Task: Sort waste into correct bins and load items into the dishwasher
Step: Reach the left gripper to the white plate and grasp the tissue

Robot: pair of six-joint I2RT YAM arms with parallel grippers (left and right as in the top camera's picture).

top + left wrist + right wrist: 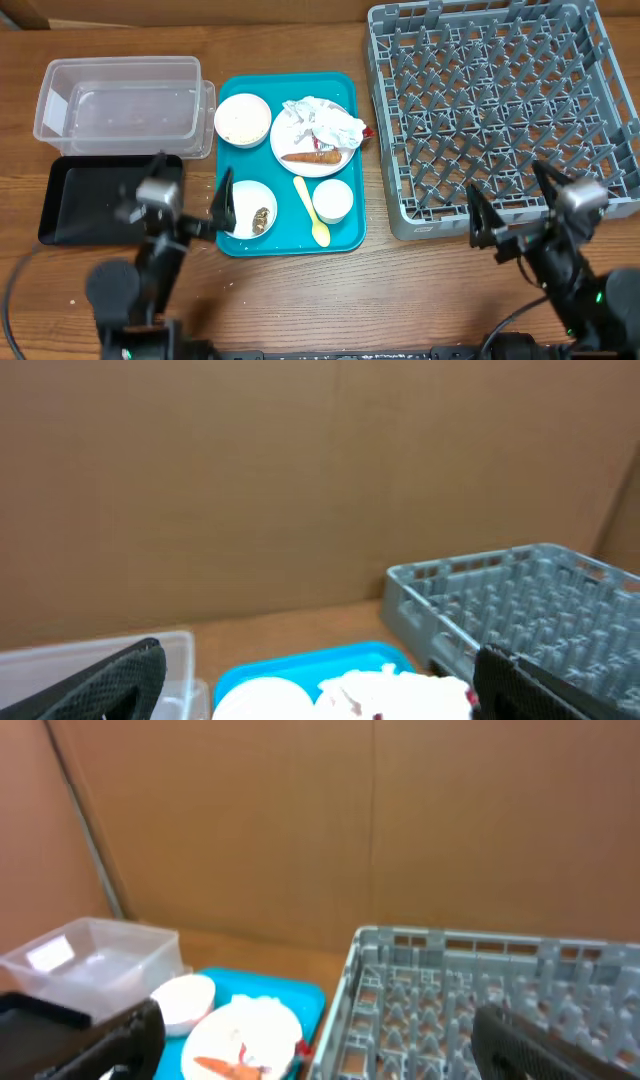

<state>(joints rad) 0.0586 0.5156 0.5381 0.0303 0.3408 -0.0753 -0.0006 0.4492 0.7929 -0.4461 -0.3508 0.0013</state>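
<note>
A teal tray (pixel 345 235) holds the things. On a pale plate (pixel 288 143) lie crumpled white paper (pixel 318 120), a red-and-white wrapper (pixel 362 131) and an orange carrot stick (pixel 311 156). A white bowl of rice grains (pixel 243 119) sits at the tray's back left. A white bowl with a brown lump (pixel 261 219) sits front left. A white cup (pixel 333 200) and a yellow spoon (pixel 311 214) lie front right. The grey dish rack (pixel 500 105) stands at right. My left gripper (pixel 222 203) is open by the lump bowl. My right gripper (pixel 505 215) is open at the rack's front edge.
A clear plastic tub (pixel 122 104) stands at the back left, with a black tray (pixel 100 198) in front of it. Brown cardboard walls close off the back. The tub (pixel 90 957), the teal tray (pixel 300 995) and the rack (pixel 480 990) also show in the right wrist view.
</note>
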